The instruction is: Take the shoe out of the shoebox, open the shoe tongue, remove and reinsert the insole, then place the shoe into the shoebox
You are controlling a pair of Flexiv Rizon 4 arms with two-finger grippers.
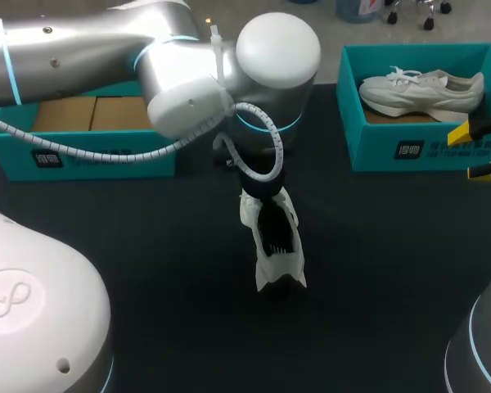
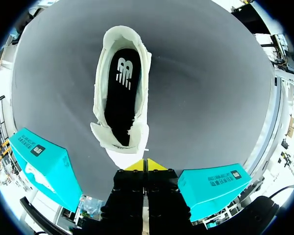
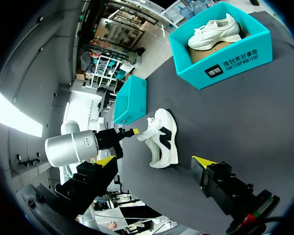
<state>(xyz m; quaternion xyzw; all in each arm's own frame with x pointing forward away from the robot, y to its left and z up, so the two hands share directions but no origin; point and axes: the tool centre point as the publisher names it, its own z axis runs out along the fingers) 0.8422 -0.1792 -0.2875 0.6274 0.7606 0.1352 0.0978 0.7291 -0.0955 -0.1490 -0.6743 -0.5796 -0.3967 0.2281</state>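
Across the whole scene runs the black table (image 1: 393, 270). Your left arm (image 1: 188, 74) comes in from the left and reaches to the table's middle.

Far right: teal shoebox (image 1: 409, 147), open, with a white second shoe (image 1: 421, 90) lying on its side inside on brown card. Far left: second teal box (image 1: 90, 155), open, brown card showing, partly hidden by the arm.

Table middle, well apart from both boxes: white shoe (image 1: 277, 246), opening up, black insole (image 2: 121, 98) seated inside and showing along the opening.

Left gripper (image 2: 147, 165): at the shoe's far end, yellow tips pressed close together, pinching a white flap of the shoe there. You cannot tell from these views whether that flap is the tongue.

Right gripper (image 3: 154, 160): fingers spread wide, nothing between them. It hangs at the table's right side, just beside the shoebox, well apart from the shoe.
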